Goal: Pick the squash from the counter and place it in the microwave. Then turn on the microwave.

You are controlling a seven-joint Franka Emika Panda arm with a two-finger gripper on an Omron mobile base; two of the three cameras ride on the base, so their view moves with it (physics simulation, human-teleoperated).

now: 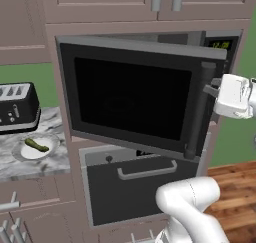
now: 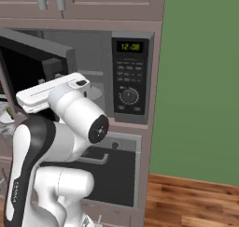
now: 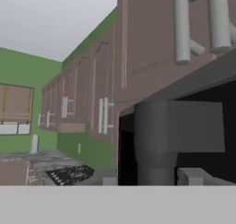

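The small dark olive-green squash (image 1: 37, 145) is seen lying on a round white plate (image 1: 29, 152) on the grey-and-white marbled counter (image 1: 50, 163), beside a black slotted toaster (image 1: 17, 107); it is not yet picked. The dark grey built-in microwave (image 2: 131, 76) stands with its black glass door (image 1: 132, 99) swung partly open. The white gripper (image 1: 214, 87) is placed at the door's vertical bar handle (image 1: 199, 109); finger spacing cannot be told. Pick, place and switching on are judged all left to do.
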